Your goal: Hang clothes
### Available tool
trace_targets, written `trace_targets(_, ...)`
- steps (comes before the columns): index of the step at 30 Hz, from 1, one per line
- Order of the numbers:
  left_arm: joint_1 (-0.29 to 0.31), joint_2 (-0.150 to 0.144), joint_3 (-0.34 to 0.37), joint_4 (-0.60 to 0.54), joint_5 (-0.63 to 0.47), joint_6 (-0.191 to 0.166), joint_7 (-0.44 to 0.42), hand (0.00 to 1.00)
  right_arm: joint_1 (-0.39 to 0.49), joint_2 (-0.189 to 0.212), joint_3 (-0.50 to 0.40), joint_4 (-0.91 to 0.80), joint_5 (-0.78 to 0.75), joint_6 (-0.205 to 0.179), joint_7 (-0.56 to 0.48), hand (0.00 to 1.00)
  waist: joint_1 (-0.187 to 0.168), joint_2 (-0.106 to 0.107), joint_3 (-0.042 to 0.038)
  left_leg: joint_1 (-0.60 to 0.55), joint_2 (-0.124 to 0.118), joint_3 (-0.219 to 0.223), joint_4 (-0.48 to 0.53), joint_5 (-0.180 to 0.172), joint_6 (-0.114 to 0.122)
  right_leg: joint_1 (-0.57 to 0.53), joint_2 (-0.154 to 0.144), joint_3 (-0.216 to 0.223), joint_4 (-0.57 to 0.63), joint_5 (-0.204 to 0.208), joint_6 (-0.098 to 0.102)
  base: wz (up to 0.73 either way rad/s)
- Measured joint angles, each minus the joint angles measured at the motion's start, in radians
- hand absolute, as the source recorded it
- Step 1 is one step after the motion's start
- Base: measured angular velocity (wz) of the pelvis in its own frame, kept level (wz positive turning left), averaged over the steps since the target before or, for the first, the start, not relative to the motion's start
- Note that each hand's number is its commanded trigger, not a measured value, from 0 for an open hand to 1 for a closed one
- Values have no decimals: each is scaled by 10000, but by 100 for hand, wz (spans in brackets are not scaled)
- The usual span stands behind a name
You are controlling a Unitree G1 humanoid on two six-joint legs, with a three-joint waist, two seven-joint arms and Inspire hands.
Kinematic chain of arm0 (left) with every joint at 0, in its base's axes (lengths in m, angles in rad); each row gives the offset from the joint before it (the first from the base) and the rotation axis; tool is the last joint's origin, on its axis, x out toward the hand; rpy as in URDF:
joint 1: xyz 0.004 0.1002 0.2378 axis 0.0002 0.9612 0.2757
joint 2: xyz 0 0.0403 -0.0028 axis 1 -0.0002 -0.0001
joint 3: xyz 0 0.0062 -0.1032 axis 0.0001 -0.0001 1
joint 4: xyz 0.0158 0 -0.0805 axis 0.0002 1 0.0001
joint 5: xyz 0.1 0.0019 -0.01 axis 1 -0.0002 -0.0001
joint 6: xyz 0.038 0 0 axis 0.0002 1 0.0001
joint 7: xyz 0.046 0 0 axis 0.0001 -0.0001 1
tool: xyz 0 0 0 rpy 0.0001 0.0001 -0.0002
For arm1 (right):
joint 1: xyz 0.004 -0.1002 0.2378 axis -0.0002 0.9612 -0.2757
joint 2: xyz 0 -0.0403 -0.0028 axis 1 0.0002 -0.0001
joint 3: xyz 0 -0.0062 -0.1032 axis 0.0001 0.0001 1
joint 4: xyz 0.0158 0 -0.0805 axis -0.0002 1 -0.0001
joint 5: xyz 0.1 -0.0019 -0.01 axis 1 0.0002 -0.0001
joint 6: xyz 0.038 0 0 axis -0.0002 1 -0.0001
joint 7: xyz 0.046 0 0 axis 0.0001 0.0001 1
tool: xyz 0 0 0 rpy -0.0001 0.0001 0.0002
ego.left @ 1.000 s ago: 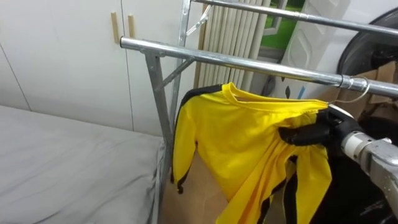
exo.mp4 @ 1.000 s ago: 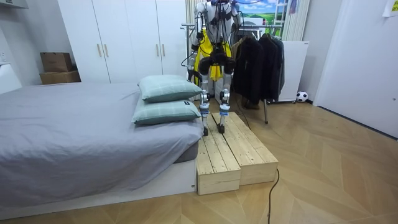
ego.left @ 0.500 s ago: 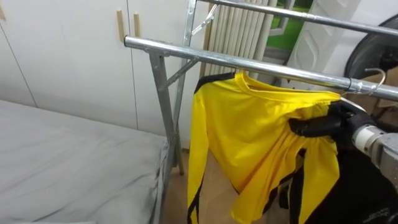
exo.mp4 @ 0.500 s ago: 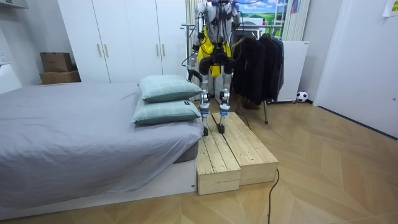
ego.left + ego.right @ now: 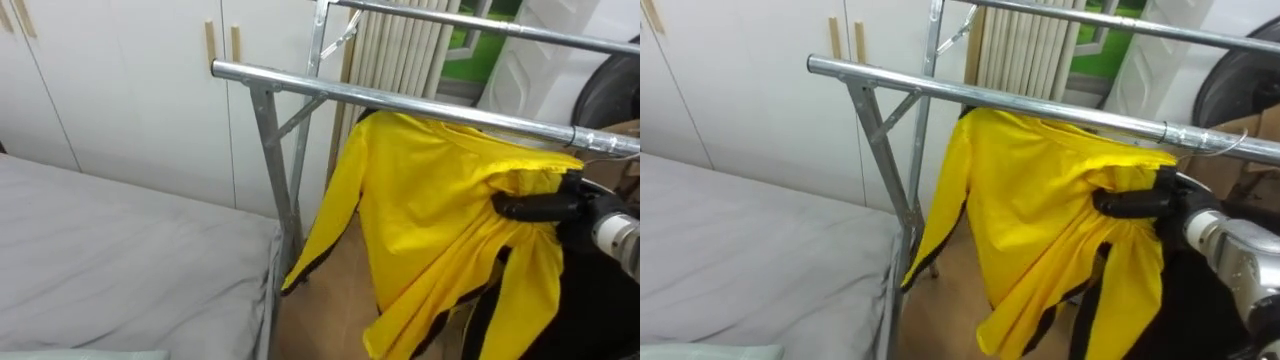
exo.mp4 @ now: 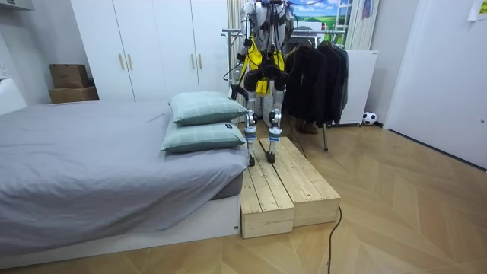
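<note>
A yellow shirt (image 5: 430,210) with black trim hangs just under the metal rail (image 5: 400,98) of the clothes rack, its collar close up against the rail. My right hand (image 5: 545,207) comes in from the right and is shut on the shirt's shoulder, bunching the cloth there. A wire hanger hook (image 5: 1218,142) sits at the rail above that hand. One sleeve swings down to the left beside the rack's upright post (image 5: 285,190). In the room view I stand on a wooden platform (image 6: 293,186) facing the rack, with the shirt (image 6: 257,65) in front of me.
A bed with a grey cover (image 5: 110,260) lies to my left, close to the rack post. White wardrobe doors (image 5: 130,90) stand behind it. Dark clothes (image 6: 319,76) hang further along the rack on the room view's right. Two pillows (image 6: 202,122) lie near the platform.
The shirt has moved a little sideways, and the right hand went with it. The loose sleeve has swung out to the left. The view shifted slightly.
</note>
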Motion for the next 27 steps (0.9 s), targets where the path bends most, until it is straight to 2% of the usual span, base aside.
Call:
trace_targets(3, -15, 25, 93, 14, 36, -57, -26, 0, 0, -57, 44, 78, 20, 0, -20, 100, 125, -13, -2, 8, 31, -29, -9, 6, -14, 10, 8, -77, 41, 0, 0, 6)
trace_targets(8, -244, 240, 81, -70, 54, -78, -255, 0, -8, -135, 796, 219, 525, -23, 39, 100, 247, -191, -8, -371, 64, -281, 25, 43, -81, -274, 2, -286, 48, 2, -2, 14)
trace_targets(10, -398, 337, 81, -90, 54, -208, -266, 0, -51, -227, 807, 489, 903, -133, 54, 100, 490, -242, -21, -661, 76, -292, 199, 46, -87, -486, -3, -346, 72, 5, -6, 7)
trace_targets(11, -408, 354, 81, -107, 49, -259, -274, 0, -112, -245, 808, 625, 1005, -143, 73, 100, 501, -241, -17, -740, 73, -304, 261, 44, -88, -522, -6, -364, 73, 9, -13, 6)
trace_targets(12, -446, 402, 17, -194, 47, -287, -355, 0, -196, -291, 819, 855, 1216, -248, 94, 100, 506, -197, 33, -922, 64, -330, 391, 41, -90, -606, -16, -398, 78, 22, -29, 13)
trace_targets(13, -491, 439, -68, -279, 47, -341, -415, 0, -252, -360, 875, 900, 1342, -334, 95, 100, 543, -209, 38, -1123, 58, -334, 505, 39, -92, -770, -26, -421, 133, 24, -32, 10)
trace_targets(16, -746, 534, -384, -280, 22, -523, -552, 0, -578, -629, 1198, 1173, 1526, -562, 183, 100, 605, -143, 148, -1592, 63, -357, 753, 42, -92, -1225, -60, -555, 391, 40, -58, 5)
trace_targets(18, -830, 582, -395, -275, -6, -642, -647, 0, -715, -705, 1224, 1374, 1522, -653, 205, 100, 645, -100, 187, -1820, 54, -386, 902, 45, -91, -1383, -63, -575, 440, 62, -91, 4)
trace_targets(22, -844, 665, -593, -380, -370, -702, -685, 0, -725, -829, 1292, 1557, 1546, -762, 320, 100, 734, -120, 220, -2130, 7, -423, 1077, 70, -112, -1643, -49, -579, 416, 77, -130, 1)
trace_targets(24, -842, 675, -593, -430, -417, -675, -696, 0, -725, -830, 1377, 1572, 1565, -762, 361, 100, 733, -181, 191, -2196, 6, -431, 1070, 128, -136, -1694, -42, -582, 368, 103, -169, 0)
trace_targets(25, -839, 703, -597, -453, -458, -675, -697, 0, -721, -829, 1401, 1630, 1565, -778, 416, 100, 728, -177, 212, -2198, 6, -494, 1072, 139, -154, -1692, -36, -596, 364, 106, -174, 0)
trace_targets(27, -821, 730, -598, -477, -460, -678, -697, 0, -721, -831, 1507, 1716, 1561, -778, 427, 100, 725, -199, 197, -2195, 2, -534, 1068, 152, -176, -1685, -36, -623, 363, 107, -178, 4)
